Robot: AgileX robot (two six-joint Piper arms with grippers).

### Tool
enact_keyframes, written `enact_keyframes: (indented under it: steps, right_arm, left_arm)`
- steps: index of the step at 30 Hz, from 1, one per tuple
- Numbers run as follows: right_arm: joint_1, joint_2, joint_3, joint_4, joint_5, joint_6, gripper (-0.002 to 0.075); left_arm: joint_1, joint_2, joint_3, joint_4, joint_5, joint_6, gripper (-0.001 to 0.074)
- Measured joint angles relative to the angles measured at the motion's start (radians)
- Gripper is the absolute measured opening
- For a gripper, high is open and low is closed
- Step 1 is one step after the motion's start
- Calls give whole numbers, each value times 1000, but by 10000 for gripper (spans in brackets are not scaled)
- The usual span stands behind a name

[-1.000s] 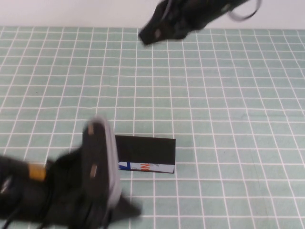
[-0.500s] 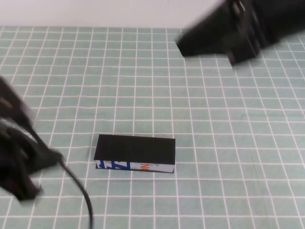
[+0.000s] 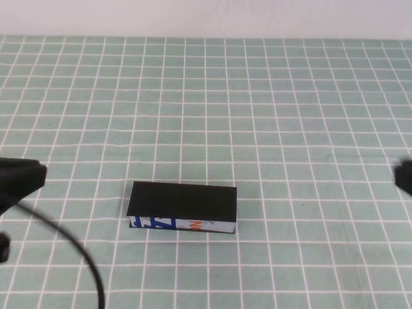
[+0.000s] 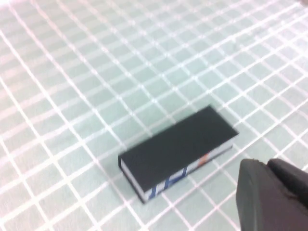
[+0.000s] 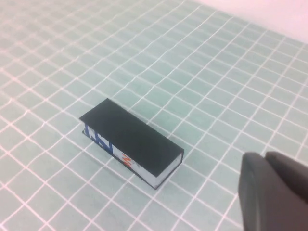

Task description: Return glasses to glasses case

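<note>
Closed glasses case [image 3: 183, 207]; both claws [image 3: 19, 177] [image 3: 404, 176] apart

Matt black box on a gridded green worktop

The glasses case [image 3: 183, 201] has a flat, smooth matt black lid with no sheen, and its front side looks like printed card in blue, white and orange (slightly glossier than the lid). The worktop [image 3: 290, 116] is a smooth pale green mat ruled with white lines. The left claw [image 3: 16, 180], at the worktop's left edge, and the right claw [image 3: 404, 177], at the right edge, look like dull black plastic.
</note>
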Motion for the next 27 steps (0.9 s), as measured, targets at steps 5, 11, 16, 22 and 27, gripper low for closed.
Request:
enact_keyframes:
  steps: [5,11,16,22,27]
  right_arm:
    - [0,-189,203,-27,-97,79,-11]
    - [0,-340,394,-33,-163,90,-11]
    - [0,-369,468,-35,-247,92,-11]
    - [0,-369,476,-33,-258,92,-11]
    - [0,-369,476,-31,-258,92,-11]
  left_arm:
    - [-18,-136,5,-4,-44,-5,-2]
    - [-36,-376,127,-16,-228,-26,-2]
    - [-38,-484,264,-12,-254,-35,-2]
    - [-38,-493,319,3,-256,-39,-2]
    - [-38,-493,319,3,-263,-39,-2]
